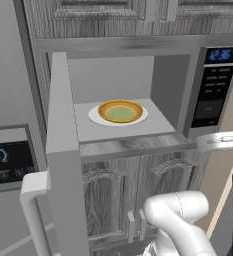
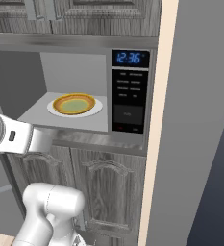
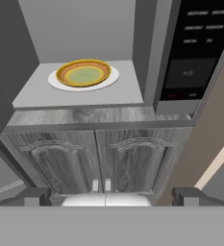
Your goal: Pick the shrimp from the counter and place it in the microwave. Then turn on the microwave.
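The gripper [image 3: 106, 196] stands released, fingers wide apart and grasping nothing, before the wooden cabinet doors [image 3: 96, 163]. Above and beyond it, the microwave [image 1: 133, 90] gapes, its door [image 1: 63, 150] swung out leftward. Inside, a yellow bowl [image 3: 83, 73] rests on the white turntable plate [image 3: 108, 79]. I cannot make out the shrimp.

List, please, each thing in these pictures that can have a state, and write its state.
microwave: door open, display lit.
microwave door: swung out wide to the left.
yellow bowl: upright on the white plate inside the microwave; shrimp not discernible in it.
lower cabinet doors: shut.
gripper: open, holding nothing.
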